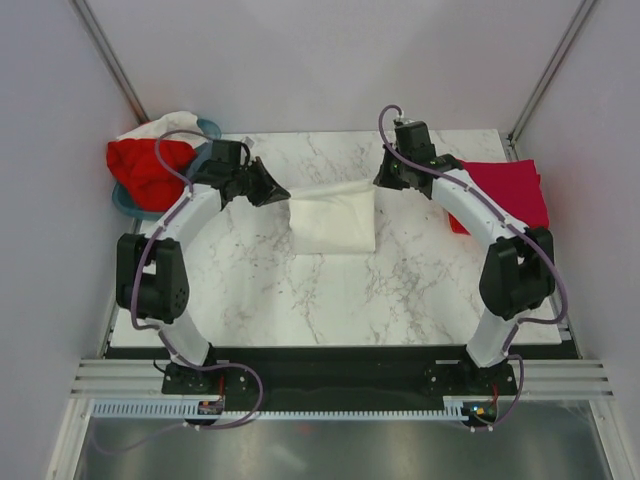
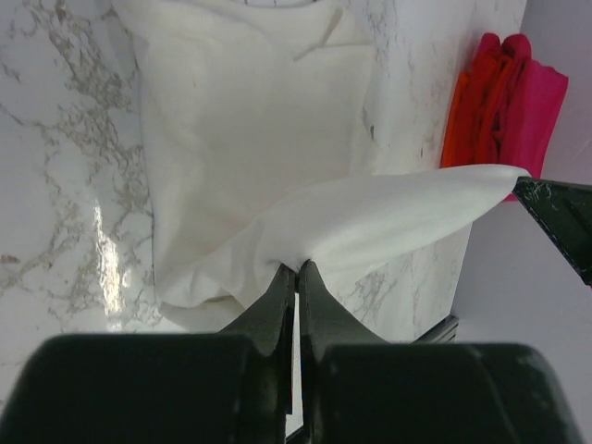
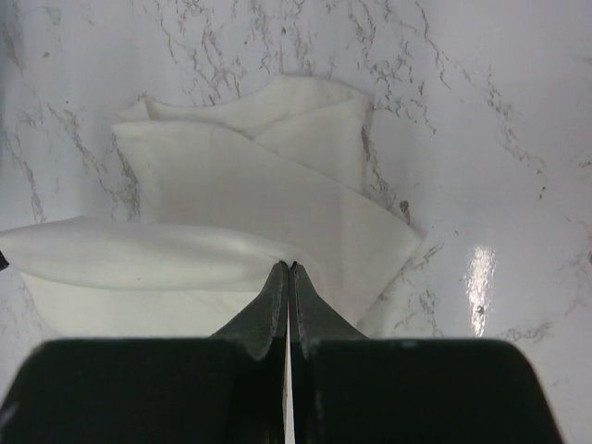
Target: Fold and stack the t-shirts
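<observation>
A partly folded white t-shirt (image 1: pixel 333 222) lies at the middle of the marble table. Its far edge is lifted and stretched between both grippers. My left gripper (image 1: pixel 283 190) is shut on the left end of that edge (image 2: pixel 298 263). My right gripper (image 1: pixel 381 180) is shut on the right end (image 3: pixel 289 265). The white shirt shows in the middle of both wrist views (image 2: pixel 240 129) (image 3: pixel 250 194). Folded crimson-pink and orange shirts (image 1: pixel 510 190) lie stacked at the table's right edge, also in the left wrist view (image 2: pixel 504 97). A bright red shirt (image 1: pixel 145 170) lies in the basket at far left.
A teal plastic basket (image 1: pixel 128 203) stands at the table's far left corner, holding red and white cloth. White walls close in the back and both sides. Bare marble (image 1: pixel 330 300) lies between the white shirt and the arm bases.
</observation>
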### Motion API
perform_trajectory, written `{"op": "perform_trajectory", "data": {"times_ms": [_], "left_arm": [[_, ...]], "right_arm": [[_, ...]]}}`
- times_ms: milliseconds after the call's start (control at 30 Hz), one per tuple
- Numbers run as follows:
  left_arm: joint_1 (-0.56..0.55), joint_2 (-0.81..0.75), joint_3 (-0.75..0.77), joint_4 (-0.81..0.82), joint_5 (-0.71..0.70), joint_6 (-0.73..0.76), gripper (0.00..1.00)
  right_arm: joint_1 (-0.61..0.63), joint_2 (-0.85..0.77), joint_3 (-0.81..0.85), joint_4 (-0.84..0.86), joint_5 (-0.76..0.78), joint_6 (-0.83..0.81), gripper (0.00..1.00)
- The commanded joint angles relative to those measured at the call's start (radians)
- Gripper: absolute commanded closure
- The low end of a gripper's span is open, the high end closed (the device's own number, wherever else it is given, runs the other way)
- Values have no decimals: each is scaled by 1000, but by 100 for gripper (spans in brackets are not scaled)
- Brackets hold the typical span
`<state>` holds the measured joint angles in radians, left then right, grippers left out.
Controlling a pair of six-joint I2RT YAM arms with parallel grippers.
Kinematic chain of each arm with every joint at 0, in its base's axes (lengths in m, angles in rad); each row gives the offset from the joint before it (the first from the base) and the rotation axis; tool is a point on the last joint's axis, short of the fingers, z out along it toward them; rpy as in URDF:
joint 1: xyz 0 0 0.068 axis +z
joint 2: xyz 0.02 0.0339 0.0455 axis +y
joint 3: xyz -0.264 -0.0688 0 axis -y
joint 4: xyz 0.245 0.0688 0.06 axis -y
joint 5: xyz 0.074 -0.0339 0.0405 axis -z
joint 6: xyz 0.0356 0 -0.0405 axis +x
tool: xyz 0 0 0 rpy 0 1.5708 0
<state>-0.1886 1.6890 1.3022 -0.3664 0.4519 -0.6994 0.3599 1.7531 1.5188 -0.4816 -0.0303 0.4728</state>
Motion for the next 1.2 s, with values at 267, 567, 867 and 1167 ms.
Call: {"op": "perform_trajectory", "data": {"times_ms": [267, 567, 867, 1167], "left_arm": [[55, 297, 313, 37, 18, -38, 98], [84, 558, 595, 41, 2, -46, 85], [84, 686, 701, 78, 35, 31, 31], [84, 542, 413, 214, 13, 64, 32]], "right_arm": [[-75, 302, 332, 34, -42, -11, 100], [-90, 586, 521, 204, -146, 43, 95], [-102, 605, 391, 425, -209, 49, 32], [-114, 609, 308, 445, -269, 63, 37]]}}
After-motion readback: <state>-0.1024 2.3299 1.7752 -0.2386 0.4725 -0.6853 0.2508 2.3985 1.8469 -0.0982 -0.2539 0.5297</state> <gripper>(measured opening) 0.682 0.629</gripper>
